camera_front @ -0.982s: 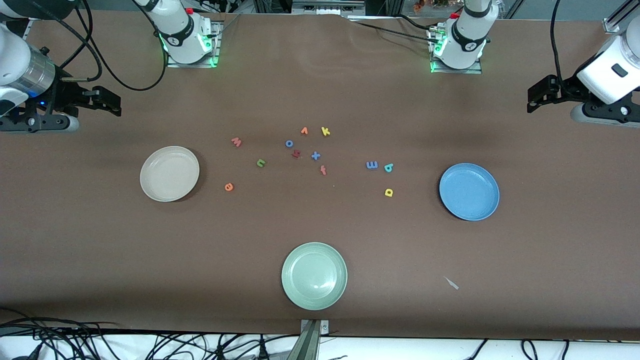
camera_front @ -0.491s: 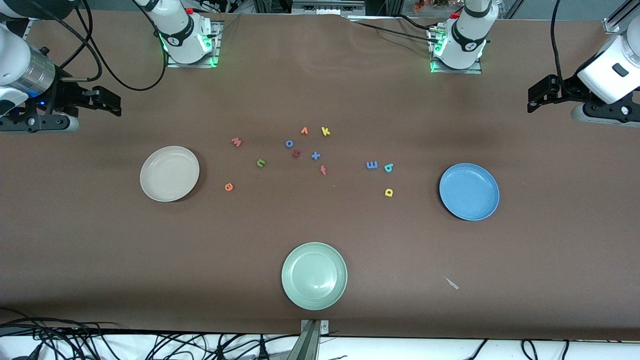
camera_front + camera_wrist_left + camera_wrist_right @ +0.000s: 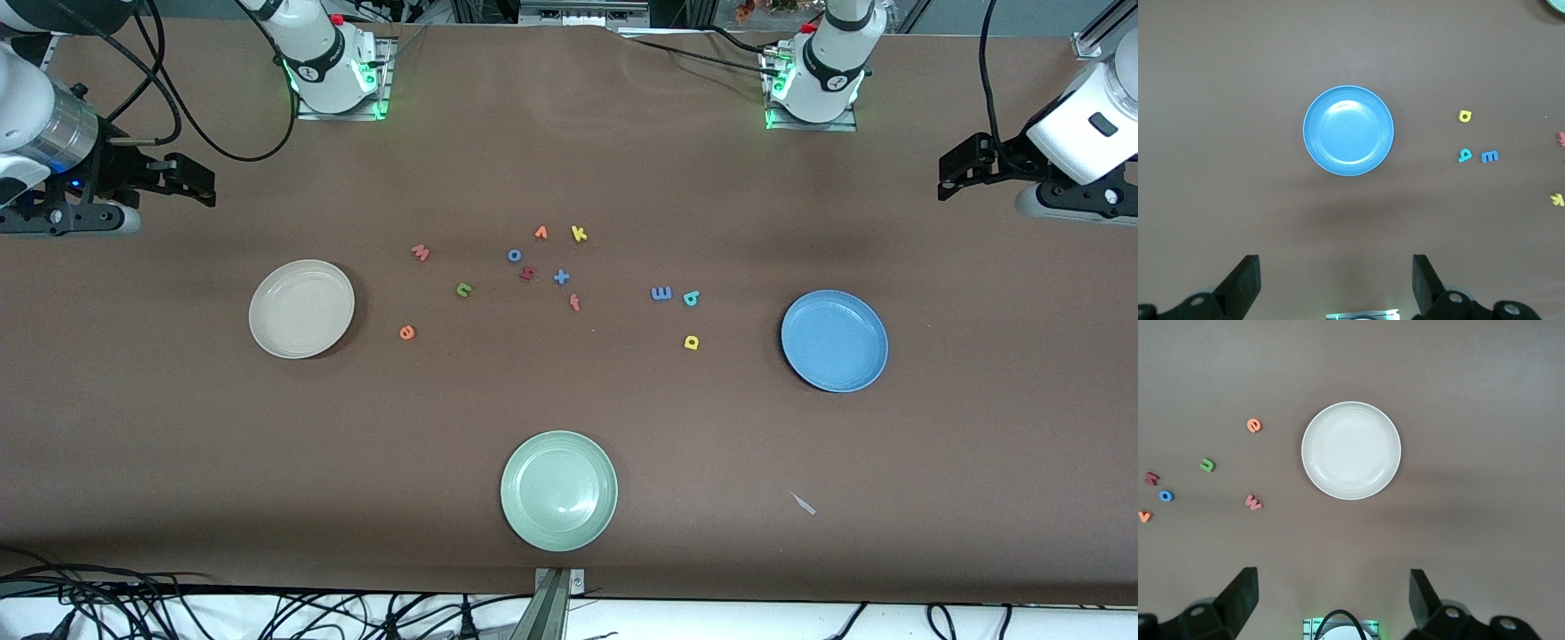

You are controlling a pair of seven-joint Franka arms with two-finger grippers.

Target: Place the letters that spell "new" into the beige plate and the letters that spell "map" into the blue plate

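Foam letters are scattered flat on the brown table (image 3: 569, 133) between two plates; no brand or label can be read, and the only writing is the letters themselves. The green n (image 3: 463, 289), the orange e (image 3: 406, 332) and the pink w (image 3: 420, 252) are seen near the beige plate (image 3: 301, 308), toward the right arm's end; the e lies nearest the front camera of the three, the w farthest from it. The blue m (image 3: 661, 292) and the teal p (image 3: 691, 298) lie just beside each other, with the yellow a (image 3: 691, 341) nearer the camera, all near the blue plate (image 3: 834, 340) toward the left arm's end. As the front camera shows them, these letters are turned upside down or sideways; a long axis cannot be told at this scale. Both plates are without letters. In the middle cluster an orange v (image 3: 540, 233), a yellow k (image 3: 579, 234), a blue o (image 3: 514, 255), a dark red letter (image 3: 527, 274), a blue x (image 3: 561, 277) and a red letter (image 3: 575, 303) are found; a green plate (image 3: 558, 490) sits nearest the camera. The left gripper (image 3: 1337, 283) is held over bare table at its end, fingers spread and holding nothing; the right gripper (image 3: 1333, 599) is likewise spread and holding nothing at the other end.
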